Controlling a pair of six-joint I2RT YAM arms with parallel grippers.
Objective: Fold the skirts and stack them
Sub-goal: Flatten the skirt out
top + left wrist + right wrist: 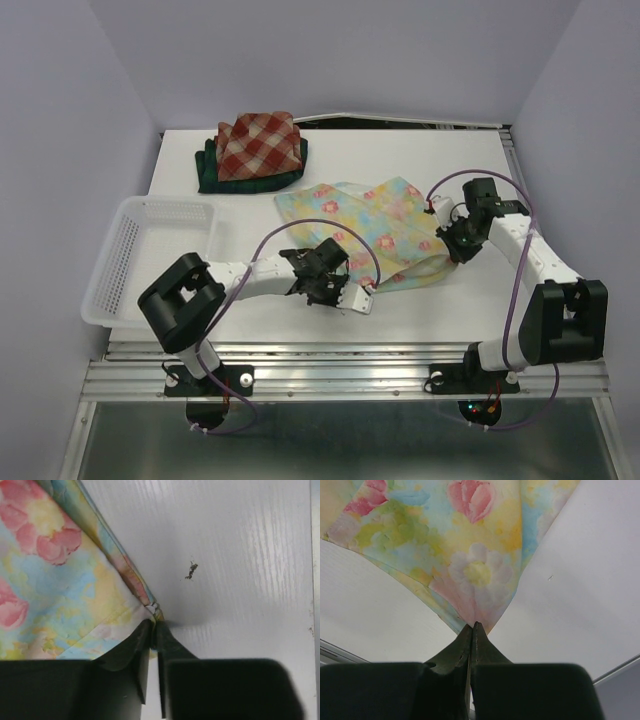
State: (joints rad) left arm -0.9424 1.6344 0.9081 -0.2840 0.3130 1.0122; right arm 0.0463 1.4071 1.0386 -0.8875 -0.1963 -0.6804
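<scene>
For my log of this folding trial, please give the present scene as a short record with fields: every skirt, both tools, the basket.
floral skirt: spread at the middle of the table
red plaid skirt: folded, on top of the green one
green plaid skirt: folded, far left
left tool: shut on a floral skirt corner
right tool: shut on another corner
basket: white mesh, left edge

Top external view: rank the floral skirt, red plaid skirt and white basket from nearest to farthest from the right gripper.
1. Floral skirt, centre-right, pinched by the right gripper.
2. Red plaid skirt, far left, atop the dark plaid one.
3. White basket, left edge.
</scene>
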